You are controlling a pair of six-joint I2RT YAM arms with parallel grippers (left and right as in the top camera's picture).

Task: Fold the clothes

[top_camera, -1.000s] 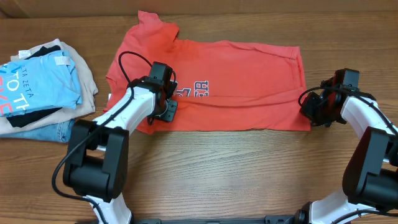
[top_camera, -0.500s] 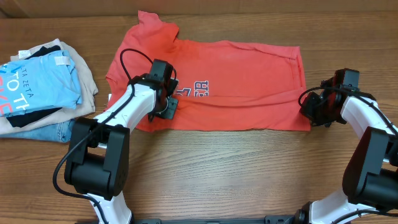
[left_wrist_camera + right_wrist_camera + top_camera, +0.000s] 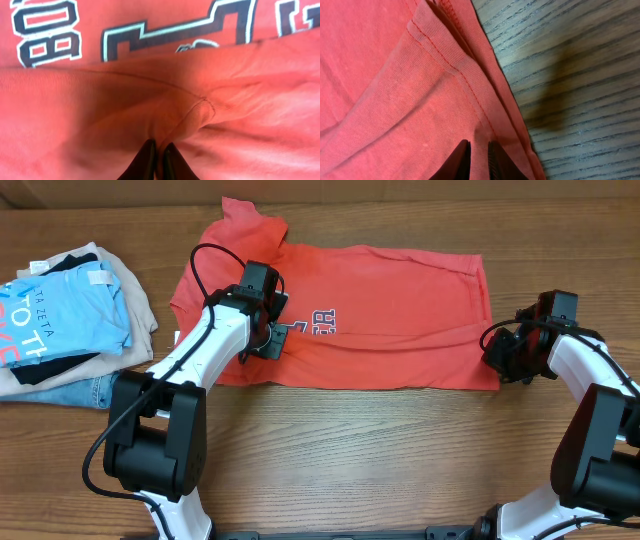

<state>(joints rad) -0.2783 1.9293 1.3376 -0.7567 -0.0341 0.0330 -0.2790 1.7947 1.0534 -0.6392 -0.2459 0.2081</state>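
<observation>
The wooden worktop (image 3: 380,450) carries the red shirt (image 3: 400,320), which lies mid-worktop with its near part folded over the lettering. A pile (image 3: 70,320) of folded garments sits close by at the left. The left gripper (image 3: 159,150) pinches a puckered fold below the lettering. The right gripper (image 3: 479,150) is at the shirt's hemmed right edge.

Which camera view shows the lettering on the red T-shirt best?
The left wrist view: the navy-and-white lettering is large and sharp there. Overhead shows it small, partly behind the left arm. The right wrist view shows only the T-shirt hem and table.
</observation>
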